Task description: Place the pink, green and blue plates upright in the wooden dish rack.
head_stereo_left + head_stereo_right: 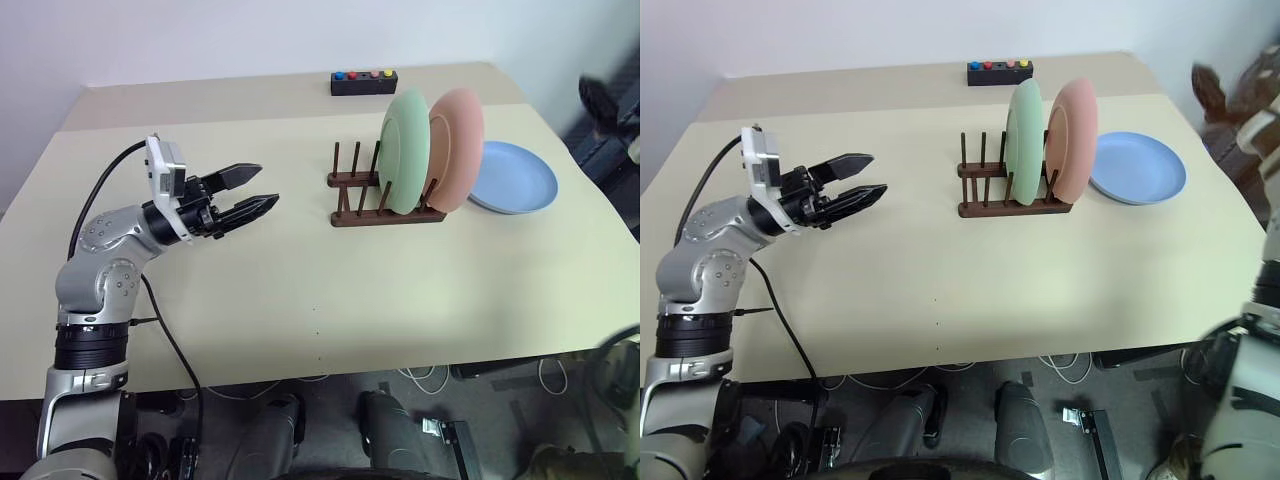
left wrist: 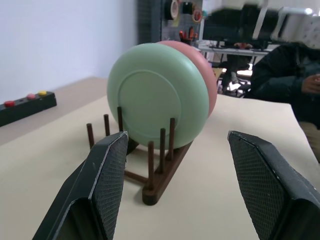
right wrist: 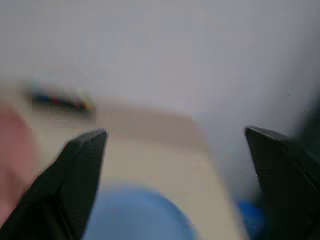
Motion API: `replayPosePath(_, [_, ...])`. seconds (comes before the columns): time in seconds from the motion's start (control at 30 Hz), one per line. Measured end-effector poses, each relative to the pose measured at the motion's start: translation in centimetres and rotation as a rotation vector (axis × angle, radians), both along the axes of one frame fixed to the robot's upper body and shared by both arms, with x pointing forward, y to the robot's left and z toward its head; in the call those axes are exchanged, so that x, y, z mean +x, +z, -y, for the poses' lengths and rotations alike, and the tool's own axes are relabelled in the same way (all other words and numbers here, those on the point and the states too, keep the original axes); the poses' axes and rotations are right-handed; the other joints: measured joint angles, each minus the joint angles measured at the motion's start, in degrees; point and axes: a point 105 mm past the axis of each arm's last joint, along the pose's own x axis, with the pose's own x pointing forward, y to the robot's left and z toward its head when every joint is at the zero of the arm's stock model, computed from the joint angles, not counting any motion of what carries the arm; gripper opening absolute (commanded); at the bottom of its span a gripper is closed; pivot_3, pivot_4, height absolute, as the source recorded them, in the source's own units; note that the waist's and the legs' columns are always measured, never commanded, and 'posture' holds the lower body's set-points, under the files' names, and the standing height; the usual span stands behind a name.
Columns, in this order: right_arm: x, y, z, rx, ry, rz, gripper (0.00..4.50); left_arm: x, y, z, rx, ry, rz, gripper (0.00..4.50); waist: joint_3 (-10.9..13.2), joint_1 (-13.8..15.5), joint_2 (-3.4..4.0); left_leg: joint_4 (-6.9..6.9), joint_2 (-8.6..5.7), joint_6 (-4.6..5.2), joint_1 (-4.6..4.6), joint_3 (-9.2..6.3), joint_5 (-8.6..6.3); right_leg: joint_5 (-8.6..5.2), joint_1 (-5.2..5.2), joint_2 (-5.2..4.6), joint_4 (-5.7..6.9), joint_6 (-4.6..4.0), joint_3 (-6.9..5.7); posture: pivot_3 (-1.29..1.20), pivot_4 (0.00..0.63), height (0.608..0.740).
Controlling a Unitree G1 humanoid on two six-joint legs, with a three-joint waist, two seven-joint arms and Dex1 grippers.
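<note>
**Two plates racked, blue plate flat**

Surface [image 1: 300, 300]: wooden dish rack [image 1: 385, 212] holds green plate [image 1: 405, 152] and pink plate [image 1: 456, 148] upright; blue plate [image 1: 513, 177] flat just beside. Left hand [image 1: 252, 192] parted, empty. Right hand [image 3: 175, 140] wide, empty

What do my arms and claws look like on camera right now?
The left arm is silver-grey metal with black joint bands, and a black cable runs along it. A white camera block sits on the wrist. The left claw has two black tapered fingers with cross-hatched grip pads. The right claw has matching black fingers.
</note>
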Motion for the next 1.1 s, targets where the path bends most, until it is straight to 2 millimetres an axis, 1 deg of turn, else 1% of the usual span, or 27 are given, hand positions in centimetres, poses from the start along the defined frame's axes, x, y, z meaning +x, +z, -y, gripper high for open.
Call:
replayPosePath(0.03, [0.1,-1.8,0.7,-0.071,-0.038,-0.082,4.46,0.1,-0.1,0.0,0.0,0.003,0.0,3.28,0.0,0.0,0.0,0.01,0.0,0.0,0.0,0.02,0.0,0.0,0.0,0.0,0.0,0.0,0.01,0.0,0.15,0.74])
replayPosePath(0.07, [0.2,-3.4,1.0,-0.1,-0.047,-0.142,4.46,0.2,-0.2,0.0,0.001,0.005,-0.004,3.28,0.0,-0.1,0.0,0.02,0.01,0.0,0.0,0.04,0.0,0.0,0.01,0.0,0.0,0.0,0.03,0.0,0.15,0.74])
replayPosePath(0.1, [0.3,-5.4,1.1,-0.127,-0.036,-0.215,4.46,0.2,-0.3,0.0,0.004,0.004,-0.007,3.28,0.0,-0.1,0.03,0.03,0.01,0.0,0.0,0.08,0.0,0.0,0.0,0.0,0.02,0.0,0.07,0.0,0.15,0.74])
replayPosePath(0.13, [0.4,-6.6,1.0,-0.122,-0.017,-0.259,4.46,0.2,-0.4,0.1,0.006,0.002,-0.008,3.28,0.0,-0.2,0.08,0.03,0.01,0.0,0.0,0.09,0.01,0.0,0.0,0.0,0.02,0.0,0.08,0.0,0.15,0.74])
replayPosePath(0.2, [0.4,-8.3,0.8,-0.072,0.028,-0.322,4.46,0.2,-0.4,0.1,0.009,0.003,-0.008,3.28,0.1,-0.1,0.14,0.05,0.01,0.0,0.0,0.1,0.01,0.0,0.0,0.0,0.02,0.01,0.1,0.0,0.15,0.74])
replayPosePath(0.37, [0.1,-10.6,-0.4,-0.064,0.157,-0.473,4.46,0.2,-0.4,0.1,0.009,0.005,-0.008,3.28,0.1,0.1,0.14,0.1,0.01,0.0,0.0,0.09,0.0,0.0,0.05,0.0,-0.01,0.01,0.08,0.0,0.15,0.74])
replayPosePath(0.43, [0.3,-10.9,-0.4,-0.016,0.171,-0.492,4.46,0.2,-0.4,0.1,0.009,0.006,-0.008,3.28,0.1,0.1,0.14,0.1,0.01,0.0,0.0,0.09,0.0,0.0,0.05,-0.01,-0.01,0.01,0.08,0.0,0.15,0.74])
replayPosePath(0.53, [0.5,-10.3,-1.0,0.005,0.229,-0.5,4.46,0.2,-0.3,0.1,0.009,0.007,-0.007,3.28,0.1,0.1,0.14,0.09,0.02,-0.01,0.0,0.07,0.0,0.0,0.04,0.0,-0.01,0.01,0.08,0.0,0.15,0.74])
replayPosePath(0.63, [0.7,-10.3,-1.4,0.047,0.26,-0.512,4.46,0.2,-0.4,0.1,0.008,0.012,-0.009,3.28,0.1,0.1,0.13,0.12,0.01,-0.01,0.0,0.07,0.0,0.01,0.06,-0.01,-0.01,0.01,0.07,0.0,0.15,0.74])
replayPosePath(0.73, [0.9,-10.9,-1.5,0.08,0.265,-0.524,4.46,0.1,-0.2,0.3,-0.009,0.004,-0.028,3.28,0.1,0.2,0.13,0.11,0.01,-0.01,0.0,0.06,0.0,0.01,0.06,-0.01,-0.01,0.01,0.07,0.0,0.15,0.74])
replayPosePath(0.83, [1.3,-12.0,-2.1,0.118,0.28,-0.536,4.46,-0.3,0.1,1.1,-0.025,-0.029,-0.059,3.28,0.1,0.2,0.13,0.12,0.0,-0.04,0.0,0.07,0.02,0.01,0.06,-0.01,-0.01,0.01,0.08,0.0,0.15,0.74])
replayPosePath(0.9, [1.4,-12.3,-2.3,0.131,0.283,-0.539,4.46,-0.9,-0.3,2.3,0.017,-0.063,-0.08,3.28,0.1,0.2,0.13,0.12,0.0,-0.08,0.0,0.07,0.04,0.01,0.06,-0.02,-0.01,0.01,0.08,0.0,0.15,0.74])
replayPosePath(1.0, [1.8,-12.6,-2.9,0.161,0.306,-0.534,4.46,-1.8,-2.4,6.1,0.136,-0.106,-0.123,3.28,0.1,0.3,0.14,0.17,-0.02,-0.09,0.0,0.08,0.05,0.01,0.11,-0.02,-0.03,0.02,0.08,0.0,0.15,0.74])
replayPosePath(1.03, [1.9,-12.7,-3.2,0.172,0.319,-0.532,4.46,-1.8,-2.8,7.2,0.143,-0.106,-0.133,3.28,0.1,0.3,0.12,0.17,-0.01,-0.09,0.0,0.07,0.05,0.01,0.11,-0.02,-0.02,0.02,0.08,0.0,0.15,0.74])
replayPosePath(1.1, [2.0,-12.9,-3.2,0.18,0.323,-0.531,4.46,-1.2,-3.2,8.6,0.164,-0.065,-0.166,3.28,0.1,0.3,0.13,0.16,-0.01,-0.09,0.0,0.04,0.05,0.01,0.1,-0.01,0.01,0.02,0.06,0.0,0.15,0.74])
